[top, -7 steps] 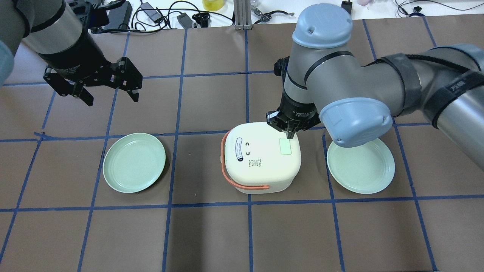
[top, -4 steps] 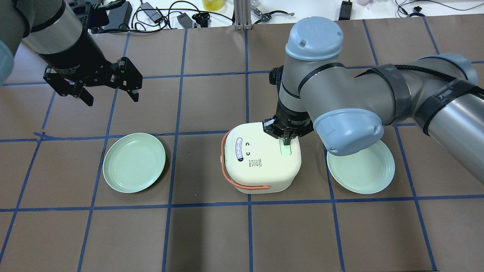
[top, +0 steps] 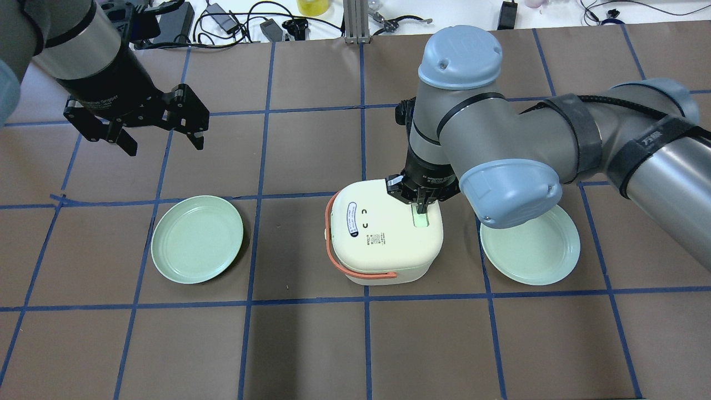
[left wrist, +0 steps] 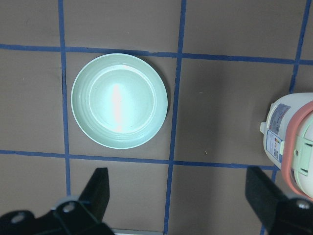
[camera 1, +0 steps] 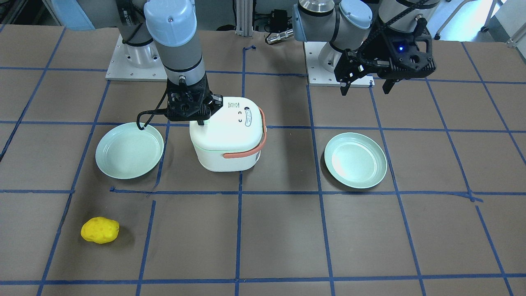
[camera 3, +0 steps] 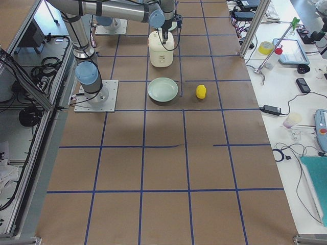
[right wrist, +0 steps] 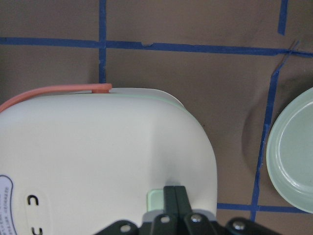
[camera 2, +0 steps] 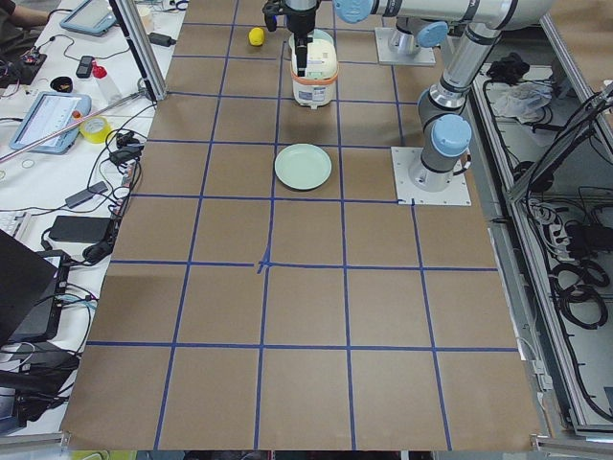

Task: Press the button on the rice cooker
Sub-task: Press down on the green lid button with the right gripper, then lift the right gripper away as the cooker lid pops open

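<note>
So, right gripper [top: 422,208] has fingers pinched together, tip on the green button [top: 423,221], prob the press itself. Next: firm push straight down, then lift off. Rice cooker [top: 383,239] sits mid-table btw left plate [top: 197,239] and right plate [top: 530,244]. Button end faces the right plate, long axis label-to-button across the table. Left gripper [top: 164,136] is spread wide, well apart.

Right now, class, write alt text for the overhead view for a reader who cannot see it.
The right gripper, shut, has its tips on the green button atop a white cooker at mid-table. The left gripper hangs open at upper left; a left plate and a right plate, both green, flank the cooker.
</note>
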